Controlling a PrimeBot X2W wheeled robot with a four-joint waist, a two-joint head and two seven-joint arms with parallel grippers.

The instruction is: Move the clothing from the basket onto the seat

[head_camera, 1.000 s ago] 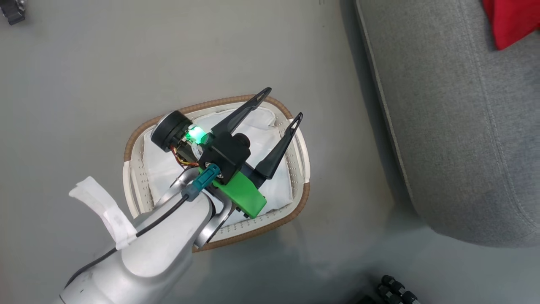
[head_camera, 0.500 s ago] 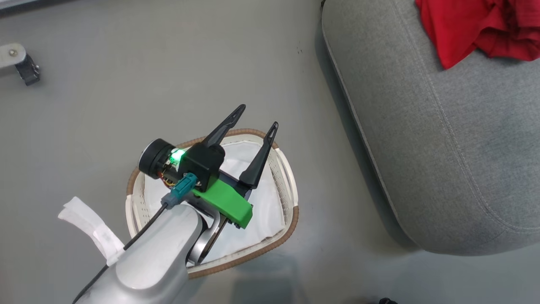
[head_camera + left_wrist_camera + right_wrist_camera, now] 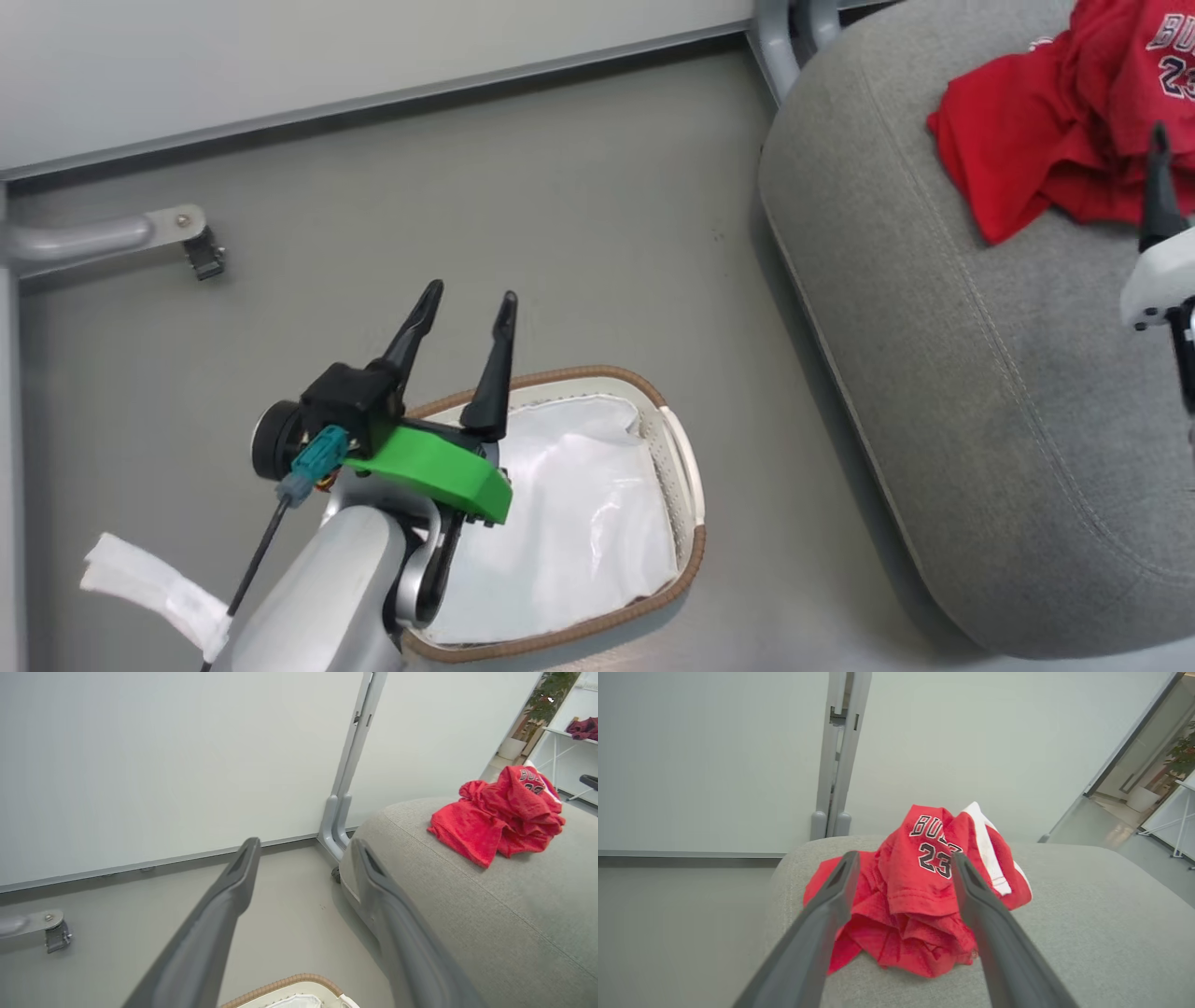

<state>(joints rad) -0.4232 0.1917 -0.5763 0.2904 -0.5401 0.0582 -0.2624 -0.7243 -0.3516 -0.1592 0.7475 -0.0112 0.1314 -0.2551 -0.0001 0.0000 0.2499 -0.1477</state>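
Clothing (image 3: 1036, 159) lies heaped on the seat (image 3: 980, 373); the right end effector (image 3: 903, 856), fingers apart, hangs over the seat pointing straight at it, nearer than the left end effector (image 3: 470, 291), likewise apart, off the seat.

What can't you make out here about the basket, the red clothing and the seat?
Basket, head view: left rim hidden behind the left arm; liner covers its floor.
Clothing, head view: right edge cuts it off; lettering incomplete.
Seat, head view: right side runs past the edge.
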